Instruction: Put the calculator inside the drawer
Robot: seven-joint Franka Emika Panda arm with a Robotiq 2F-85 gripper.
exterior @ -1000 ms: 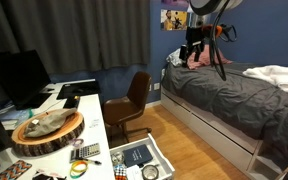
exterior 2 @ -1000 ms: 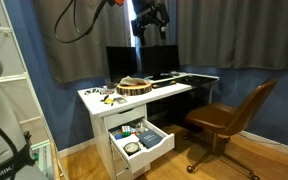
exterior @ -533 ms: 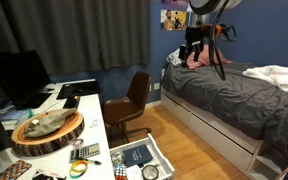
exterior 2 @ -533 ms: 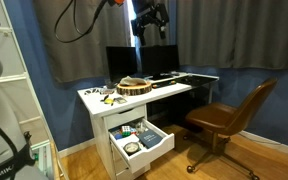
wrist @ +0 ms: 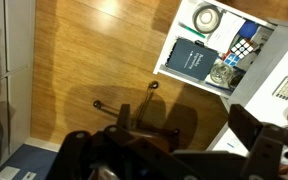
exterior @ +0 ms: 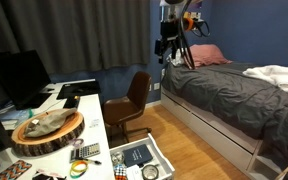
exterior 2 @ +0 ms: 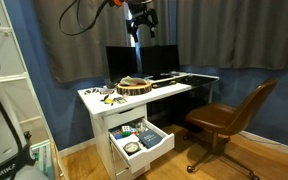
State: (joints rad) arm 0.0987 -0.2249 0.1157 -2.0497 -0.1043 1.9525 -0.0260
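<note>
Grey bed point(exterior: 234, 90) filled my three o'clock side, white desk point(exterior: 92, 112) at nine, brown chair point(exterior: 134, 98) between them. The drawer point(exterior 2: 150, 150) stood pulled out under the desktop, with a dark notebook point(wrist: 192, 57) and a puzzle cube point(wrist: 246, 48) lying inside. I had the gripper point(exterior: 167, 50) way up high over the chair, around one o'clock from the drawer. In my wrist view its fingers were spread wide, nothing between them. And the calculator point(exterior: 84, 151) lay on the desktop, at nine o'clock just beside the drawer.

The gripper point(exterior: 167, 55) is black and chunky, at the top of the frame. A thin black cable point(exterior 2: 74, 28) loops beside it.
</note>
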